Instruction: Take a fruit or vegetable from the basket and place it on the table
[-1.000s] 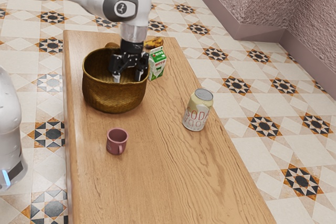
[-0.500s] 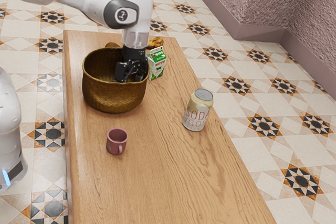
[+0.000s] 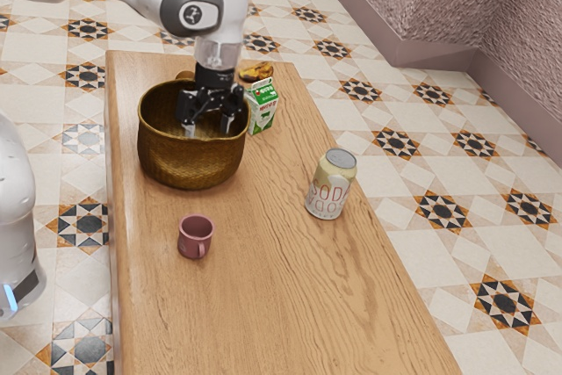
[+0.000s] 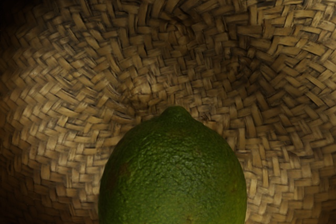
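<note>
The gripper (image 3: pixel 208 127) is over the woven basket (image 3: pixel 191 160) in the exterior view, its fingers spread apart and their tips reaching inside the near rim. No fruit can be made out between the fingers there. In the wrist view a green lime (image 4: pixel 173 174) lies large at the lower edge, against the woven inside of the basket (image 4: pixel 173 40), close under the hand. The near wall hides the basket's floor in the exterior view. Around the basket is the wooden table (image 3: pixel 263 296).
Right beside the basket stands a green and white milk carton (image 3: pixel 262 110), with a yellow-brown item (image 3: pixel 256 71) behind it. A soda can (image 3: pixel 331 184) is toward the exterior view's right, and a pink mug (image 3: pixel 195 236) stands in front of the basket.
My hand dipped lower and toward the carton side of the basket, then rose and shifted back toward the exterior view's left. Basket, carton, can and mug have stayed put.
</note>
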Motion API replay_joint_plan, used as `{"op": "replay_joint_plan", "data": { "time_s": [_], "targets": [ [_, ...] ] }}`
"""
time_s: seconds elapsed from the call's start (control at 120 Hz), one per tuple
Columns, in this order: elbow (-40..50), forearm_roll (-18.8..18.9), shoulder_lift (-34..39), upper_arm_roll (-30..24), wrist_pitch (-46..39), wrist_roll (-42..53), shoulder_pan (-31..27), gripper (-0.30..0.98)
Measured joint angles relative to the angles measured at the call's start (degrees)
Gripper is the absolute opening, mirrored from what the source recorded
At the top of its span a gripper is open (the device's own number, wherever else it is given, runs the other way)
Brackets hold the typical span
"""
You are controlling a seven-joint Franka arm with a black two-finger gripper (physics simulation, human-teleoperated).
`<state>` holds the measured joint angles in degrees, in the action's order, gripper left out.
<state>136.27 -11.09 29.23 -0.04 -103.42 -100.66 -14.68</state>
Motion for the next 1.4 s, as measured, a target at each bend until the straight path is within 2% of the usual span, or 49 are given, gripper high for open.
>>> {"op": "replay_joint_plan", "data": {
  "time_s": [0.2,0.683,0.842,0.95,1.017,1.267,1.4],
  "targets": [
    [1.24,0.76,-0.58,-0.51,0.0,4.4,0.17,0.68],
    [5.54,0.5,-4.29,-1.56,-7.05,10.24,1.25,0.67],
    [6.1,0.75,-4.85,-2.62,-7.93,5.99,1.35,0.69],
    [6.87,1.05,-5.13,-2.88,-9.28,5.11,1.37,0.85],
    [7.02,1.32,-5.11,-3.01,-9.61,4.84,1.35,0.88],
    [6.66,2.24,-4.78,-3.47,-9.02,3.7,1.24,0.84],
    [5.68,2.22,-4.54,-3.47,-7.2,3.59,1.36,0.68]
  ]
}}
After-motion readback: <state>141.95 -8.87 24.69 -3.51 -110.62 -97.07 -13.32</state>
